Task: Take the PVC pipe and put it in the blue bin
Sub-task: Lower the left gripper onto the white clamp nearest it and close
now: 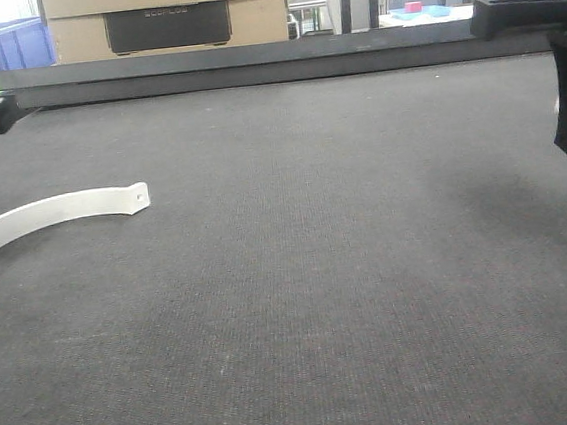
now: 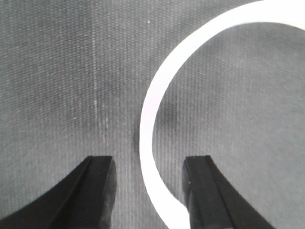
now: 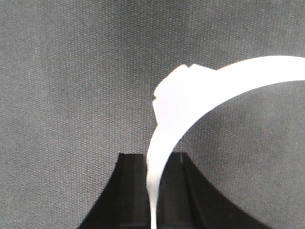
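PVC pipe (image 1: pixel 62 209): a white curved strip lying flat on the dark worktop (image 1: pixel 319 269) at far left. It has a small hole at its free end, and the middle of the curve runs out of frame. Right wrist view: a white arc (image 3: pixel 190 90) passes between the fingers of the right gripper (image 3: pixel 158 157); can't tell if it's clamped. The blue bin (image 1: pixel 6 46) sits upright in the background at top left, well apart from the pipe.

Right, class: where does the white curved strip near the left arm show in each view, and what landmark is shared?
Front view: white curved strip at the left edge, lying flat.
Left wrist view: arcs from top right to bottom centre, between the fingers of the open left gripper.
Right wrist view: seemingly absent; the right gripper pinches a similar white strip.
Shared landmark: the dark grey woven mat.
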### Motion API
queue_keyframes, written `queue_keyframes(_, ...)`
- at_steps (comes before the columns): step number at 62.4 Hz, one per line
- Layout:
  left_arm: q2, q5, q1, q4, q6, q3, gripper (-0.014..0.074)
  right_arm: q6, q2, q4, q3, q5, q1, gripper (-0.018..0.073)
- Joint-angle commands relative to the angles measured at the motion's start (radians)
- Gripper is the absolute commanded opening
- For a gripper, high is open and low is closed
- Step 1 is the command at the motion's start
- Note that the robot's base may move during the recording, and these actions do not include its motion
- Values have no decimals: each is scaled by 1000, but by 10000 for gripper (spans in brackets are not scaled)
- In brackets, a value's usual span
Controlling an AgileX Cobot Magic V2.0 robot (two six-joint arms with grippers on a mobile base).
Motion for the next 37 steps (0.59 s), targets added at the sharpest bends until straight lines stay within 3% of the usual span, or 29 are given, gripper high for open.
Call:
queue_keyframes(1, 25, -2, -2, 0, -12, -6, 256, -10, -9, -15, -1, 0, -1, -168)
queue_keyframes(22, 83, 1, -2, -4, -12, -6, 250, -10, -9, -15, -1, -2, -1, -168)
queue_keyframes(37, 91, 14, -2, -4, -12, -6, 165, -10, -9, -15, -1, -10, -1, -168)
